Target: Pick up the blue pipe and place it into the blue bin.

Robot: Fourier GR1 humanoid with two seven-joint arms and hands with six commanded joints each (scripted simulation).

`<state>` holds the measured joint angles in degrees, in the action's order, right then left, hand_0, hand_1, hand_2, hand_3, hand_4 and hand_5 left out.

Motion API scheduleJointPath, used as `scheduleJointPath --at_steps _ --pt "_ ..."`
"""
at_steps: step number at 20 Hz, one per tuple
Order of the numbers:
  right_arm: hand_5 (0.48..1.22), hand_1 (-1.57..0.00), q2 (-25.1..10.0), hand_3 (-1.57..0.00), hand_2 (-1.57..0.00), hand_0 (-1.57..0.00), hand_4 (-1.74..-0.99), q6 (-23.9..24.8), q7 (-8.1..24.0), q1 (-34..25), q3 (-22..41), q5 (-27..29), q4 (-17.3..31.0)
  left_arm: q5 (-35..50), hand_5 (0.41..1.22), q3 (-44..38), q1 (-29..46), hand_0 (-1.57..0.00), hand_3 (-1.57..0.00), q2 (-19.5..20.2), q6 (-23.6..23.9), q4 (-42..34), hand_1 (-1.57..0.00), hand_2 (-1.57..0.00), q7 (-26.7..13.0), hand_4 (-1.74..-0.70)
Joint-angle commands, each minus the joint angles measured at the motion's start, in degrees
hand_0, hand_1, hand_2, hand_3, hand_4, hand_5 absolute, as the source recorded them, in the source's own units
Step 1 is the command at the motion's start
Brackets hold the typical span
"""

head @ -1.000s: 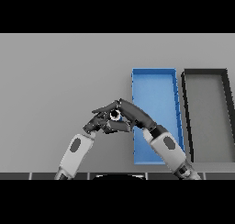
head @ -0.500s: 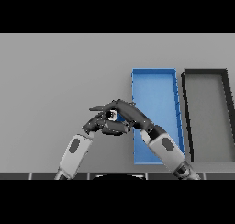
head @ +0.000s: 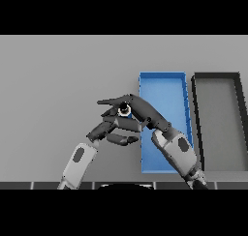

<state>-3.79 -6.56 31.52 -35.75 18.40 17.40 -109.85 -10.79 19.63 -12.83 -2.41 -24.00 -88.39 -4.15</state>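
On the grey tabletop [head: 58, 85] I see two long bins side by side toward the right edge. The blue bin [head: 164, 92] stands just left of the dark bin [head: 220, 124], their long walls near each other but apart, and the dark one runs close to the tabletop's right edge. My right arm comes up from the lower edge and crosses over the blue bin's near right corner. My right hand [head: 143, 111] sits just outside the blue bin's left wall, fingers curled around a small object with a pale round end, which I take to be the blue pipe [head: 124, 109]; its colour I cannot make out. The pipe is outside the bin, beside its left wall. My left hand [head: 114, 128] lies directly under and against the right one, fingers relaxed and stretched toward the bin, not wrapped round anything I can see.
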Motion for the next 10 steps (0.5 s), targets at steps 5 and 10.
scheduleJointPath --at_steps 5,10 --pt "1.221 -1.57 -3.9 -1.57 -1.57 -1.57 -1.741 0.6 2.6 -12.6 -8.9 11.4 2.2 0.9 0.437 -0.1 -0.3 0.00 0.00 -0.2 -0.9 0.2 0.00 0.00 -1.2 -0.91" --pt "1.221 -1.57 -13.0 -1.57 -1.57 -1.57 -1.741 6.6 2.7 -21.2 -18.0 8.2 8.0 0.4 0.428 -0.1 0.2 0.00 0.00 0.3 -0.6 -0.7 0.00 0.00 -1.8 -0.89"
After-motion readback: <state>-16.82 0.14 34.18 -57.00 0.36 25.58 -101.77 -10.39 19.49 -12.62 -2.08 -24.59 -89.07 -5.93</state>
